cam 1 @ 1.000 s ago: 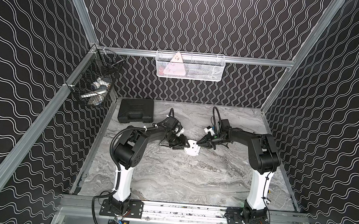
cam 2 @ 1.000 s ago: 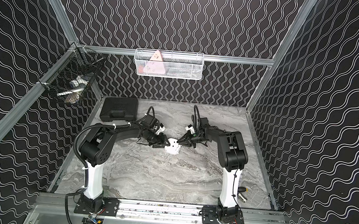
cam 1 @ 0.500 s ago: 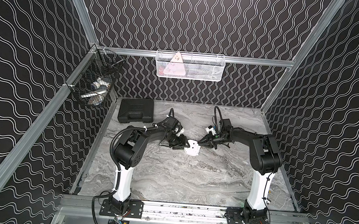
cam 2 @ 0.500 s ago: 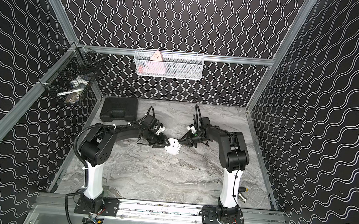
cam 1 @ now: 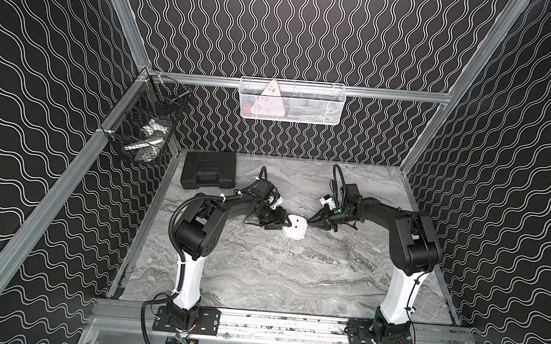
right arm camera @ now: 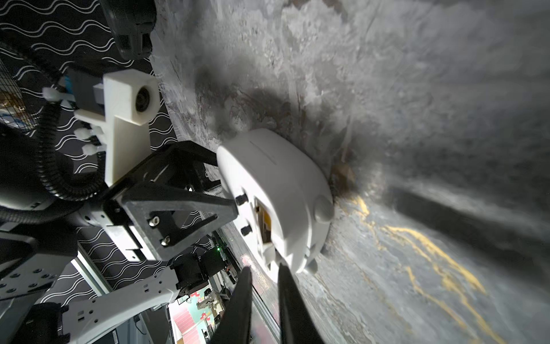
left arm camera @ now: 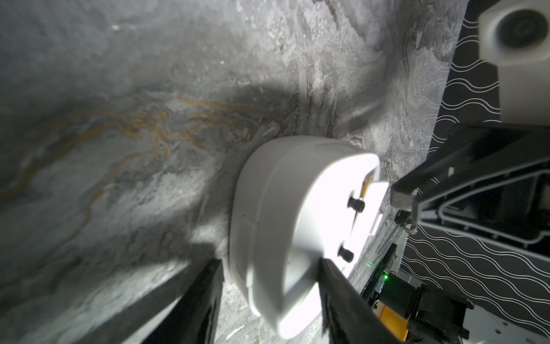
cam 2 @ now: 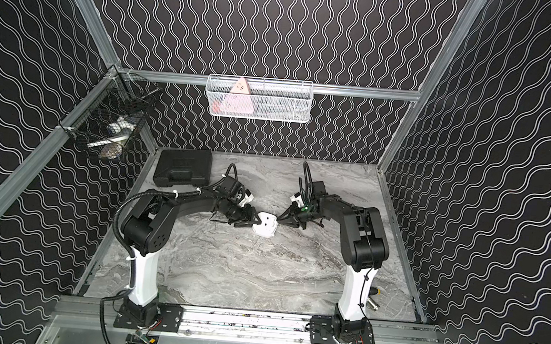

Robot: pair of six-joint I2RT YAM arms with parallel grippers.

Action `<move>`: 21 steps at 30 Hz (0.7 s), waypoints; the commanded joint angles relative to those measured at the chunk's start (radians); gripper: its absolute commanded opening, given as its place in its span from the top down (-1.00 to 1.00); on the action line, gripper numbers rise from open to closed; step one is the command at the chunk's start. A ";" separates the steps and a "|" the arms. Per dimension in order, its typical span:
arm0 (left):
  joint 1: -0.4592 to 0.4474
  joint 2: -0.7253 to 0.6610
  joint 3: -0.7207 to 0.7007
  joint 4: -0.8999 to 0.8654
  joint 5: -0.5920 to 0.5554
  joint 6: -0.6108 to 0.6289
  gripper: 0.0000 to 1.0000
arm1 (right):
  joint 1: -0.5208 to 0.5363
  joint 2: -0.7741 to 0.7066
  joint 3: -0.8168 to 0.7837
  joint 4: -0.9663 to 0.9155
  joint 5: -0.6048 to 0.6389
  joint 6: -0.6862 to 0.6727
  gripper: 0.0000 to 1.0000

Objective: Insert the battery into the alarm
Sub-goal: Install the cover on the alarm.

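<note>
While my left claw [cam 1: 279,222] clamps the clock [cam 1: 295,227] mid-tabletop [cam 1: 259,272], back tilted up, the right claw [right arm camera: 264,268], narrow and seemingly empty, points straight along the slot [right arm camera: 263,235], where a gold glint, probably the battery [right arm camera: 265,219], sits just ahead.

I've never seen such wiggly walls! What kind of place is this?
Probably a robot test booth, maybe in a lab: left arm and right arm bolted to a metal rail, wavy-patterned walls boxing in a marble-look table.
</note>
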 commanded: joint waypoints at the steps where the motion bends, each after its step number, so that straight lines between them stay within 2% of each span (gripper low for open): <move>1: -0.002 0.014 -0.009 -0.105 -0.111 0.008 -0.12 | 0.012 -0.013 -0.007 0.022 -0.005 0.032 0.62; 9: -0.003 0.013 -0.009 -0.104 -0.108 0.008 -0.11 | 0.035 0.008 0.011 0.027 -0.009 0.054 0.76; 21: -0.004 0.008 -0.012 -0.101 -0.102 0.008 -0.11 | 0.042 0.031 0.026 0.019 -0.013 0.050 0.79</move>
